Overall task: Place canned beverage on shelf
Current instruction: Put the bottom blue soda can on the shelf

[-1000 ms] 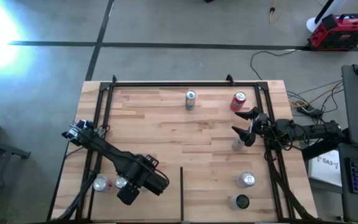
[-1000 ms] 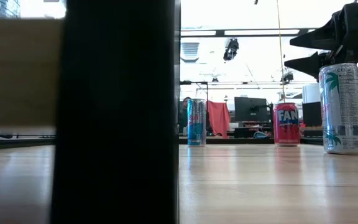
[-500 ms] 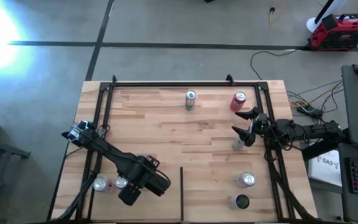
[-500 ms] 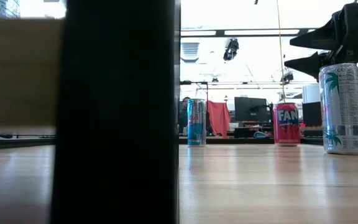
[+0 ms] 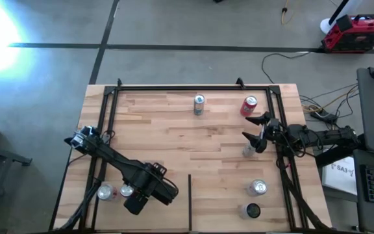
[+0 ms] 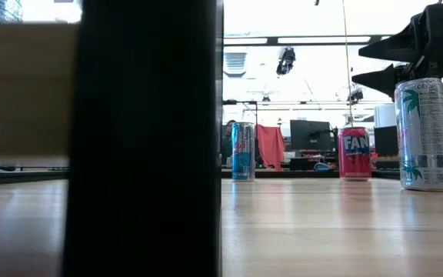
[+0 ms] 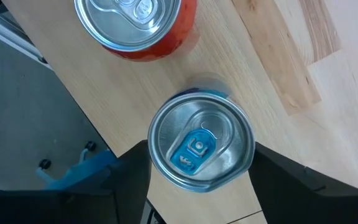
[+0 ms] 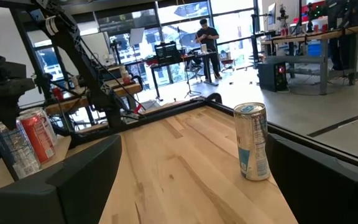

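The shelf (image 5: 193,146) carries several upright cans. The left gripper (image 7: 197,165) hangs straight above a blue-tabbed can (image 7: 201,148) around the shelf's middle, jaws closed against its sides; an orange can (image 7: 138,28) stands just beside it. The right gripper (image 5: 257,133), jaws open and empty, waits above the palm-print can (image 6: 424,135). Only the left gripper has moved since the earlier frames.
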Robot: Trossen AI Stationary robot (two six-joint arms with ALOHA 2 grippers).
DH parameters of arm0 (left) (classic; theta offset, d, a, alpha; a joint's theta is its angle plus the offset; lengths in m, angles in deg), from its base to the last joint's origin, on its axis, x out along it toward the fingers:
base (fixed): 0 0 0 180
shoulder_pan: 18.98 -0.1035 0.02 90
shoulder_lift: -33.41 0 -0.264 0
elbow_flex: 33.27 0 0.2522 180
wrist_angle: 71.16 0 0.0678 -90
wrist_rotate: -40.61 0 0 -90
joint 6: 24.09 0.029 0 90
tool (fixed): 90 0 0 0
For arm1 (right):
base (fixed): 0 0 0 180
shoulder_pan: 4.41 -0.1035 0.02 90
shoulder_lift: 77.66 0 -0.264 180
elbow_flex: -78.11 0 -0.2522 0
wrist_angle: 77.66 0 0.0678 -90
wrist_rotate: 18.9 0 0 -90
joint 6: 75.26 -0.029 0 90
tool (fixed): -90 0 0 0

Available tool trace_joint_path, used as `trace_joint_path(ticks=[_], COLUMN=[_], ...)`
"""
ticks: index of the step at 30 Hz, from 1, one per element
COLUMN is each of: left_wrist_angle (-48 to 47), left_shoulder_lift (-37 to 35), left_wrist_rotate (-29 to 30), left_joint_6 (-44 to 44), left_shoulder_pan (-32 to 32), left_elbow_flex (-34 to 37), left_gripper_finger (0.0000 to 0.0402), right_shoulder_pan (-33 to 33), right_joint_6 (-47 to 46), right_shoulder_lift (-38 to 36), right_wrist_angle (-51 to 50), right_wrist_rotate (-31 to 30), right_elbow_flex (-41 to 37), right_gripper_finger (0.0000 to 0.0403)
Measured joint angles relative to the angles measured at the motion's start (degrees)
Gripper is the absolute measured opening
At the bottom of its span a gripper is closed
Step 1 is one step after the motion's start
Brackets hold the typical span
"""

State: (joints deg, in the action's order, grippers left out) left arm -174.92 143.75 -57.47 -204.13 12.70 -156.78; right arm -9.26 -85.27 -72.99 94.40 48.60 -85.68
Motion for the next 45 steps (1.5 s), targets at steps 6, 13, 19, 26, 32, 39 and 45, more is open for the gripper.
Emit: trace_joint_path(ticks=[6,13,19,26,32,39,45], left_wrist_angle=[0.0,0.0,0.0,0.1,0.0,0.0,0.0], left_shoulder_lift=[0.0,0.0,0.0,0.0,-0.1,-0.1,-0.1], left_wrist_rotate=[0.0,-0.1,-0.1,0.2,0.1,0.0,-0.4], left_joint_6=[0.0,0.0,0.0,3.1,4.9,5.0,0.7], left_shoulder_pan=[0.0,-0.3,-0.3,-0.3,-0.2,-0.1,-0.1], left_elbow_flex=[0.0,0.0,0.0,-1.0,-1.1,-0.9,-1.7], left_gripper_finger=[0.0228,0.0229,0.0229,0.0240,0.0281,0.0311,0.0327], right_shoulder_pan=[0.0,0.0,0.0,0.0,0.0,0.0,0.0], right_joint_6=[0.0,0.0,0.0,0.0,0.0,0.0,0.0], right_shoulder_lift=[0.0,0.0,0.0,0.0,0.0,0.0,0.0], right_wrist_angle=[0.0,0.0,0.0,0.0,0.0,0.0,0.0], right_wrist_rotate=[0.0,0.0,0.0,0.0,0.0,0.0,0.0], right_elbow_flex=[0.0,0.0,0.0,0.0,0.0,0.0,0.0], right_gripper_finger=[0.0382,0.0382,0.0382,0.0382,0.0382,0.0382,0.0382])
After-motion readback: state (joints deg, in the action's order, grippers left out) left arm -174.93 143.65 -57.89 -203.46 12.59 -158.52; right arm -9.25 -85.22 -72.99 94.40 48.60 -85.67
